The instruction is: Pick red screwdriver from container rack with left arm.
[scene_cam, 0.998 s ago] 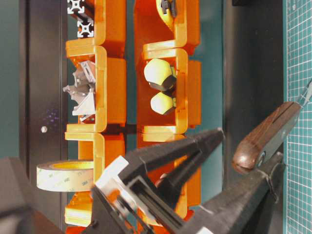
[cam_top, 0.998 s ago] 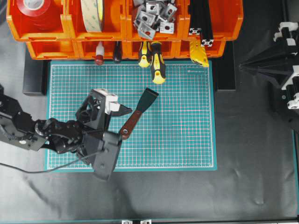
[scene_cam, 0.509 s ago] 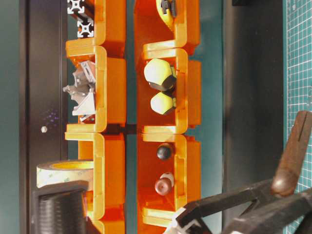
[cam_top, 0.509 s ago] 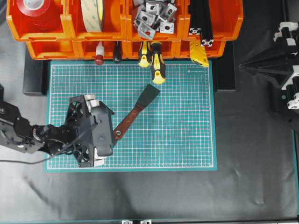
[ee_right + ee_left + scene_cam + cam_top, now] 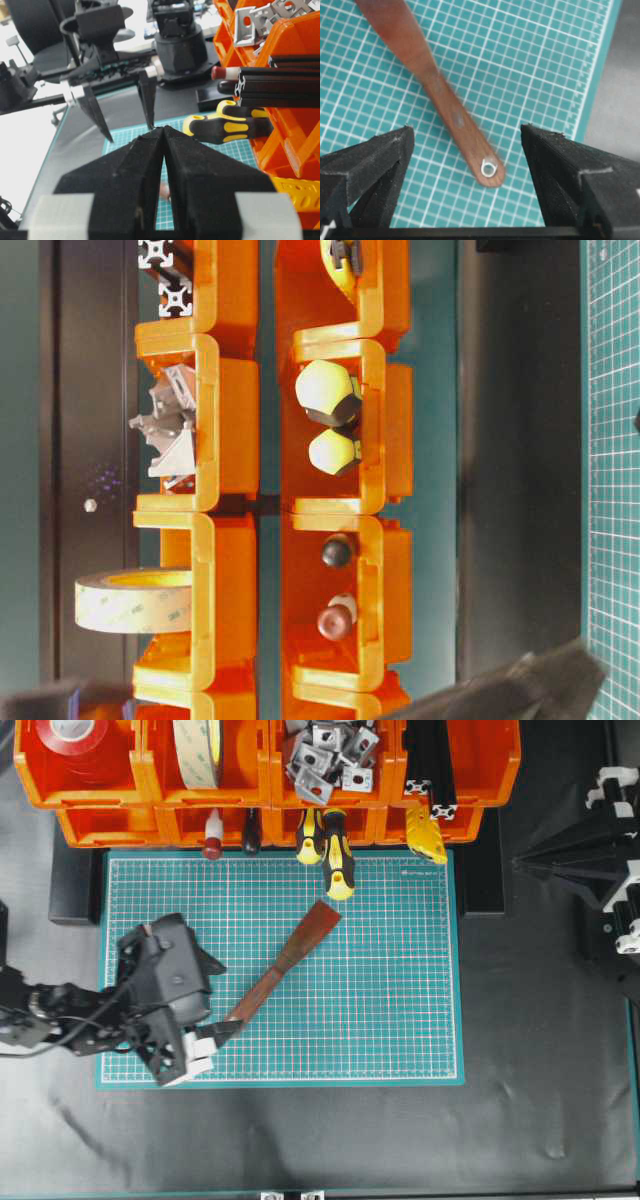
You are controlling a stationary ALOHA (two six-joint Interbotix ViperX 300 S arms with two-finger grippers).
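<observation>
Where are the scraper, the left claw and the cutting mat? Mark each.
scraper [image 5: 455, 117]: left wrist view, mid-shaft.
left claw [image 5: 465, 150]: left wrist view, midway between its open fingertips.
cutting mat [image 5: 390, 1000]: overhead view, bare green grid.

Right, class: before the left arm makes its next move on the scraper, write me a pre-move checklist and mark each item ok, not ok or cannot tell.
1. Left gripper fingers open: ok.
2. Scraper between the fingers in the left wrist view: ok.
3. Fingers touching the handle: not ok, a gap shows on both sides.
4. Scraper lying flat on the green mat, away from the container rack: ok.
5. Right gripper shut and away from the tool: ok.
6. Height of the fingers above the mat: cannot tell.
</observation>
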